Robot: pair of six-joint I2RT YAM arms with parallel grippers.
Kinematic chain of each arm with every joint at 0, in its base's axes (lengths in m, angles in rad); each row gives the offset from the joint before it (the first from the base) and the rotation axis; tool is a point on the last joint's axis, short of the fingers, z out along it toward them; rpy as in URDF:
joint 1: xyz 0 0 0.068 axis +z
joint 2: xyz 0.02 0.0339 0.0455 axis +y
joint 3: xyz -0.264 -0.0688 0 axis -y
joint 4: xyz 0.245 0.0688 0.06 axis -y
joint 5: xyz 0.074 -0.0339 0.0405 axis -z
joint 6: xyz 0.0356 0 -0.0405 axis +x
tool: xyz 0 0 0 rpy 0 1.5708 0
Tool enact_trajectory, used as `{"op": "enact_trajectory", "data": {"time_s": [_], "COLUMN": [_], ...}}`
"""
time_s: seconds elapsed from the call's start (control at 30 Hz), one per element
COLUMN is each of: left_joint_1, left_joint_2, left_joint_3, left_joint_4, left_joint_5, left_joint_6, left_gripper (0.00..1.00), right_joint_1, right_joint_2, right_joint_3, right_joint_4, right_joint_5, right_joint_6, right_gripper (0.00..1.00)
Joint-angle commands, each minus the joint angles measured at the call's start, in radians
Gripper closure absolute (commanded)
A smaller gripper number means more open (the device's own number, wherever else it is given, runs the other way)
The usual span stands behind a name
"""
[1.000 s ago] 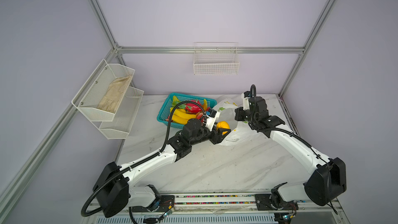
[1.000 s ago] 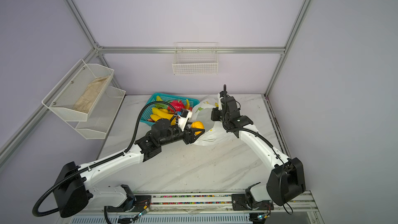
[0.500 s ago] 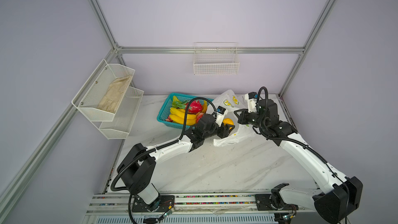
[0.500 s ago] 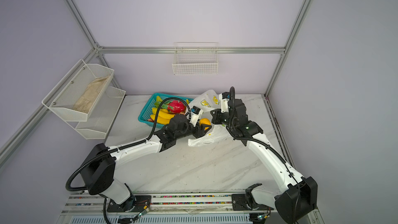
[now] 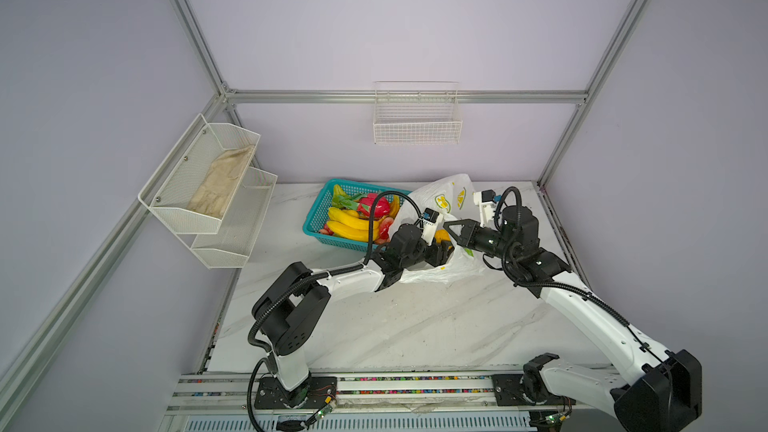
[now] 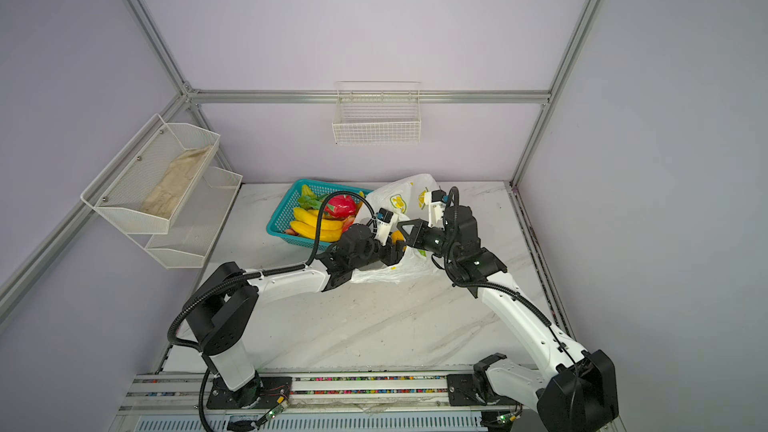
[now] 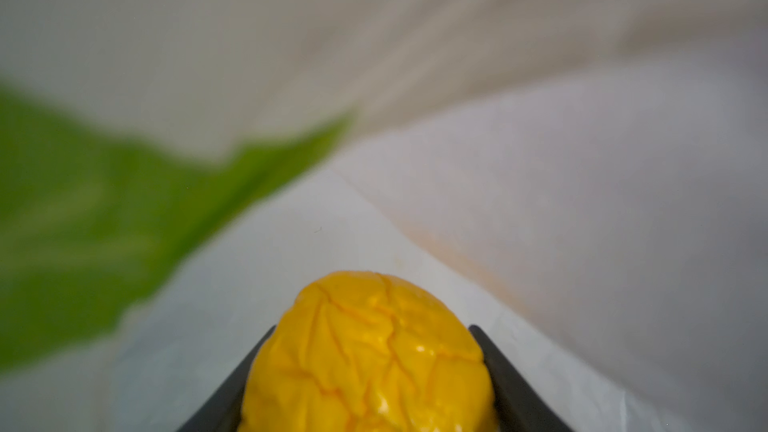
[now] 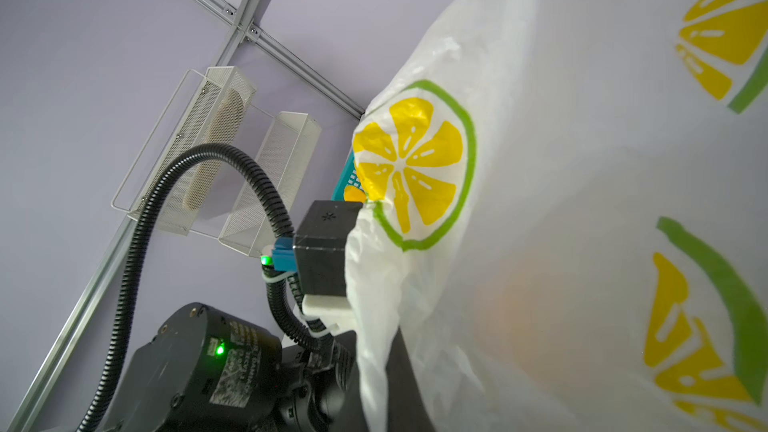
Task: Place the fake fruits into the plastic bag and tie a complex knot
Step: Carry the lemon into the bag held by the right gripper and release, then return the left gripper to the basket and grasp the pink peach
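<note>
In both top views the left claw (image 5: 443, 250) reaches into the plastic bag (image 5: 439, 200) on the table (image 5: 374, 326), beside the teal basket (image 5: 314, 218) where bananas (image 5: 349, 222) and a dragon fruit (image 5: 370, 204) lie. The right claw (image 5: 451, 229) pinches the bag's rim, holding the mouth up.

Left wrist view: the orange (image 7: 370, 351) sits between the opening jaws, white film all around.

Right wrist view: thin film drapes over one claw finger.

My judgement is that the film could slip from that pinch and collapse the mouth. Withdrawing could drag the bag, or the orange could roll out.
</note>
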Motion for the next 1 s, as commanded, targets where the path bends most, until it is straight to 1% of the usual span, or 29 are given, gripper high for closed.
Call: {"op": "enact_trajectory", "data": {"time_s": [0.0, 0.17, 0.27, 0.37, 0.43, 0.53, 0.57, 0.63, 0.77, 0.87, 0.9, 0.97], "left_joint_1": [0.002, 0.009, 0.011, 0.016, 0.023, 0.032, 0.034, 0.044, 0.082, 0.137, 0.163, 0.215], "left_joint_2": [-0.02, -0.068, -0.107, -0.164, -0.216, -0.285, -0.305, -0.352, -0.472, -0.557, -0.585, -0.617], "left_joint_3": [-0.02, -0.051, -0.07, -0.097, -0.116, -0.126, -0.126, -0.126, -0.138, -0.182, -0.203, -0.221], "left_joint_4": [0.089, 0.058, 0.03, 0.007, -0.015, -0.05, -0.062, -0.083, -0.116, -0.112, -0.104, -0.128], "left_joint_5": [0.009, 0.029, 0.049, 0.104, 0.172, 0.292, 0.314, 0.363, 0.401, 0.389, 0.365, 0.283], "left_joint_6": [-0.014, 0.01, 0.027, 0.039, 0.052, 0.066, 0.066, 0.067, 0.055, 0.003, 0.001, 0.004], "left_gripper": [0.25, 0.15, 0.15, 0.16, 0.18, 0.19, 0.19, 0.19, 0.19, 0.19, 0.19, 0.19], "right_joint_1": [-0.01, -0.049, -0.069, -0.102, -0.126, -0.127, -0.128, -0.127, -0.128, -0.127, -0.127, -0.127], "right_joint_2": [-0.025, -0.027, -0.028, -0.027, -0.022, 0.01, 0.016, 0.016, -0.001, 0.0, 0.004, 0.009], "right_joint_3": [-0.008, -0.028, -0.032, -0.026, -0.009, 0.036, 0.04, 0.04, 0.051, 0.063, 0.069, 0.073], "right_joint_4": [0.076, 0.071, 0.065, 0.029, -0.036, -0.168, -0.19, -0.216, -0.252, -0.265, -0.269, -0.27], "right_joint_5": [-0.011, -0.013, -0.019, 0.012, 0.072, 0.216, 0.245, 0.301, 0.389, 0.443, 0.452, 0.463], "right_joint_6": [0.06, 0.053, 0.047, 0.017, -0.055, -0.208, -0.243, -0.26, -0.299, -0.323, -0.33, -0.339], "right_gripper": [1.0, 1.0, 1.0, 1.0, 1.0, 1.0, 1.0, 1.0, 1.0, 1.0, 1.0, 1.0]}}
